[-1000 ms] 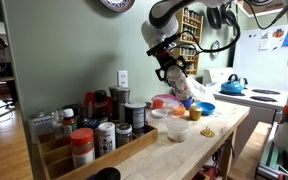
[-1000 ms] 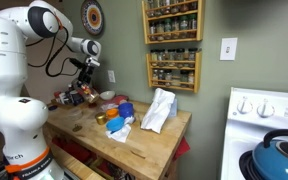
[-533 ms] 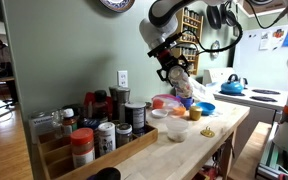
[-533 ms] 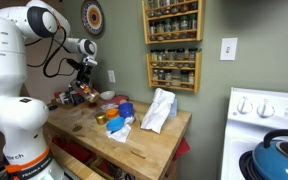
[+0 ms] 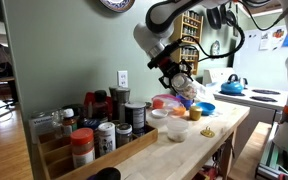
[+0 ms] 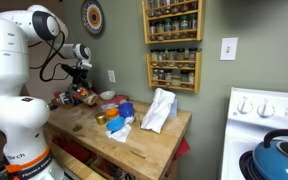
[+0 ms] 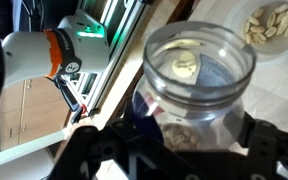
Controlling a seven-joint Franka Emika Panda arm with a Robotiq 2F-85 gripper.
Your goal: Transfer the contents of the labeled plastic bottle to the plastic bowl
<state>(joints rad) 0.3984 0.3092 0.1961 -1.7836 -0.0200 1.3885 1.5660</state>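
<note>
My gripper is shut on the labeled plastic bottle and holds it tilted above the wooden counter, above the bowls; both also show in an exterior view, gripper and bottle. In the wrist view the bottle is uncapped, its mouth faces the camera, and a few pale pieces lie inside near the jaws. The whitish plastic bowl holds pale pieces at the top right. In an exterior view a whitish bowl stands below the gripper.
Blue bowls stand on the counter. A white cloth lies beyond them. Spice jars fill a wooden rack. A wall spice shelf and a stove with a blue kettle are nearby.
The arm has swung a little and the wrist has shifted slightly down with the bottle still held. The bowls have not moved.
</note>
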